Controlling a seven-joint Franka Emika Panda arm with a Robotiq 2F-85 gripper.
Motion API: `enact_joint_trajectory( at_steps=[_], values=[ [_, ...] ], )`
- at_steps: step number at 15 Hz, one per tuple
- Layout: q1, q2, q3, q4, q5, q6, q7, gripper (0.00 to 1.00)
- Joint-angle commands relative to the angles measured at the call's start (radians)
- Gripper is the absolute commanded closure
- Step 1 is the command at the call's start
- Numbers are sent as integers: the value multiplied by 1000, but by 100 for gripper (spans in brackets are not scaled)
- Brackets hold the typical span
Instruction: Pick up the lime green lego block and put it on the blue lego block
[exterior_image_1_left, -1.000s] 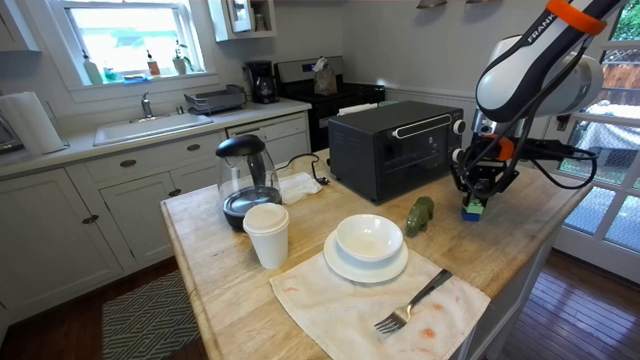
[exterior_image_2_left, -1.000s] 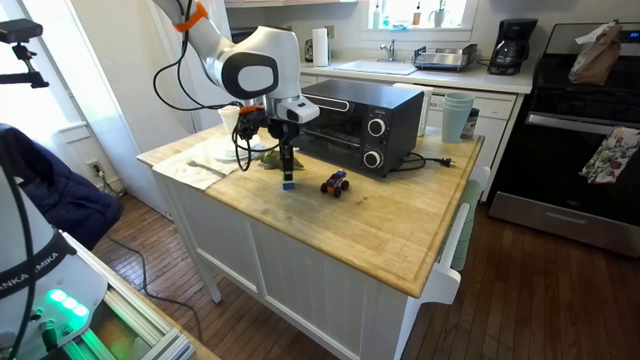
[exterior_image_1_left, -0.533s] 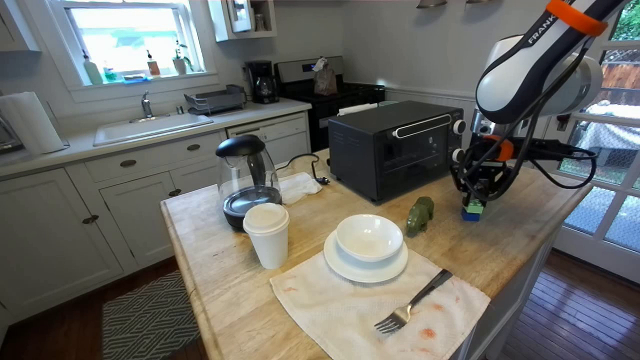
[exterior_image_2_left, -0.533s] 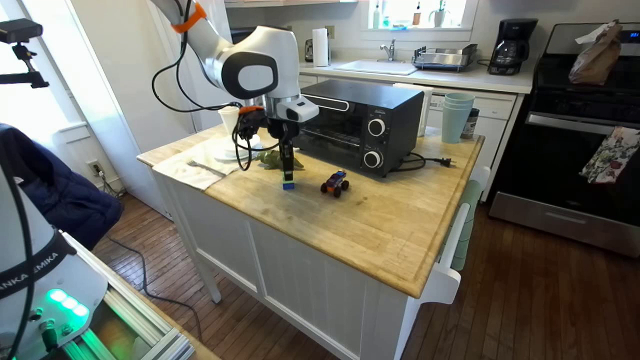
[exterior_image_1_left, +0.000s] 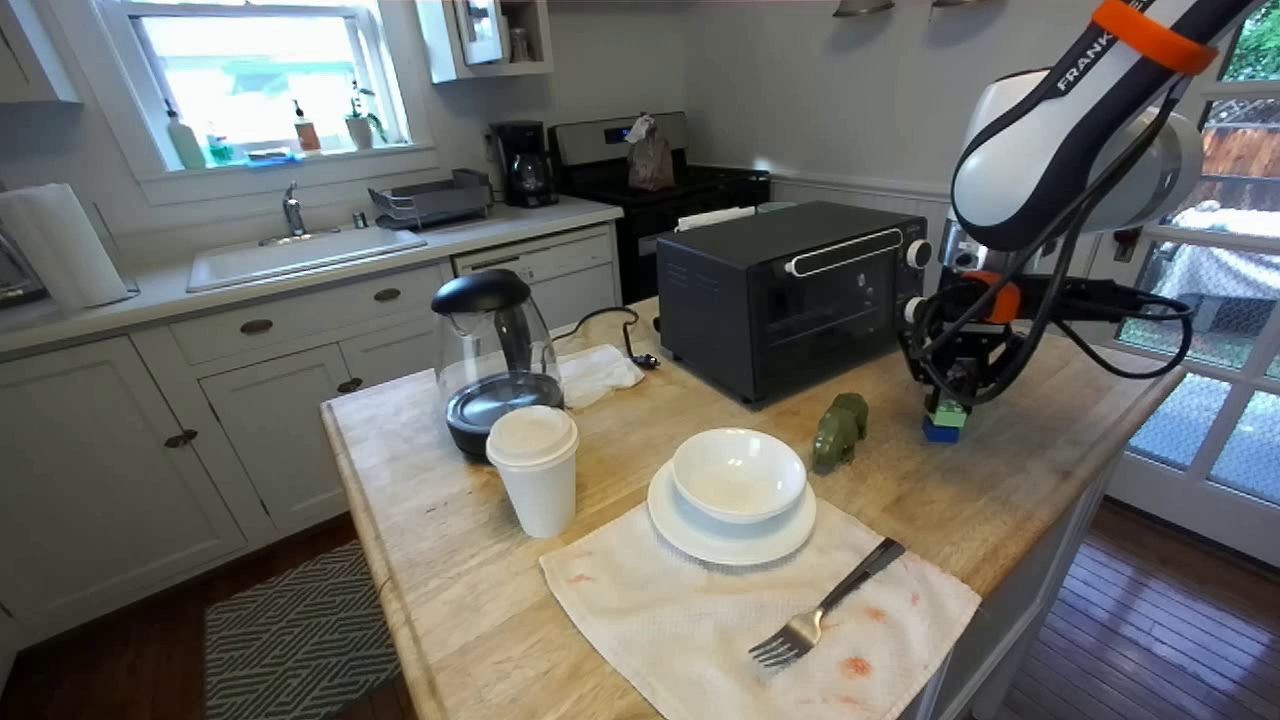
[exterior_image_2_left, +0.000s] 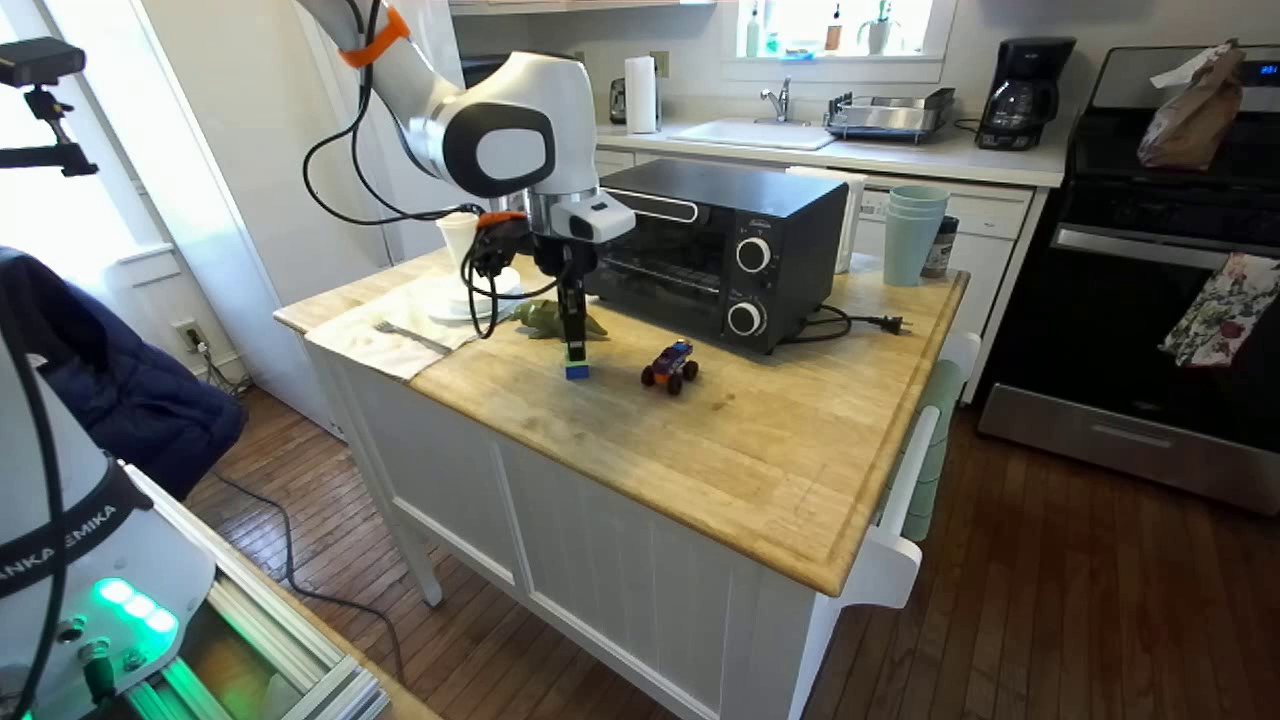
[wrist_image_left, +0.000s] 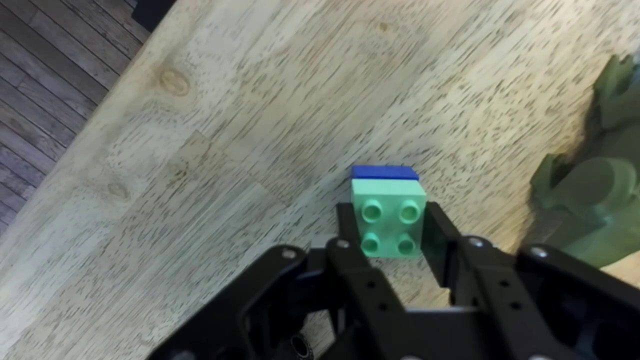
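Grips the lime block (wrist_image_left: 390, 225) in the hand (wrist_image_left: 388, 217), clamped from two opposite sides. Holds it on top of the blue block (wrist_image_left: 385, 172), touching (studs up, as seen in the wrist view). Shares the bench (exterior_image_2_left: 740, 460) with a green toy (exterior_image_1_left: 840, 432) and a toy truck (exterior_image_2_left: 670, 366), both near, and with a toaster oven (exterior_image_1_left: 790, 290) farther off.

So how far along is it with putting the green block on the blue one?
Nearly there, it seems. Done: the lime green block sits on the blue block, with no gap showing in both exterior views. In hand: the wrist view shows the gripper closed on the lime green block from two sides. Left: probably just letting go and backing away, though I can't tell whether the blocks are fully pressed together.
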Motion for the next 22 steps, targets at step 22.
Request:
enact_joint_trajectory(
  at_steps=[22],
  values=[
    [-10, 7, 8, -26, 64, 68, -42, 89]
  ],
)
